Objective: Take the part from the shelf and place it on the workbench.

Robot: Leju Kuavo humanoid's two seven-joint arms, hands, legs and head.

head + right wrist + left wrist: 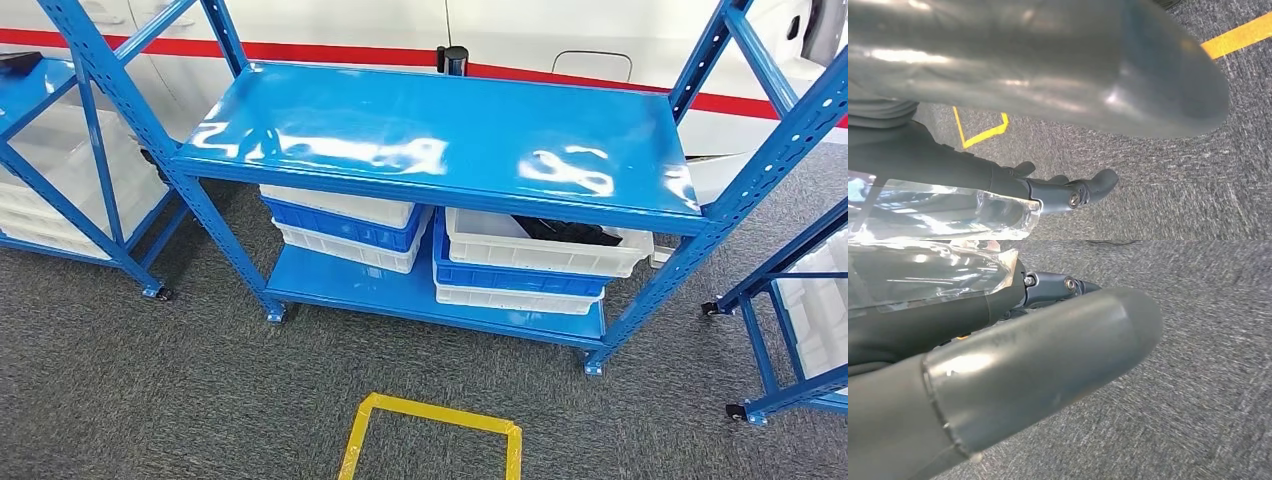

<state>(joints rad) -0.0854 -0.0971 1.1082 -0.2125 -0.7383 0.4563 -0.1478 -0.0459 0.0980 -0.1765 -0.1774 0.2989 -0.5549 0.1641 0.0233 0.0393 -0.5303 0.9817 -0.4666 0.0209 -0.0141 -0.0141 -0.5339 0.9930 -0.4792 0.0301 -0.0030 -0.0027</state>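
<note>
A black part [565,232] lies in the top white bin [545,250] on the right of the blue rack's lower shelf [400,290]. The rack's upper shelf [440,135] is glossy and bare. My left hand [1038,360] hangs over grey carpet, its thick thumb in front and dark fingers [1058,287] stretched out behind, holding nothing. My right hand [1038,65] also hangs over the carpet, with its dark fingers [1078,192] slightly bent and nothing in them.
Stacked white and blue bins [345,225] fill the lower shelf's left side. More blue racks stand at the left [60,150] and right [800,300]. A yellow tape square [430,430] marks the carpet in front of me. The side of a white vehicle with a red stripe [560,75] runs behind.
</note>
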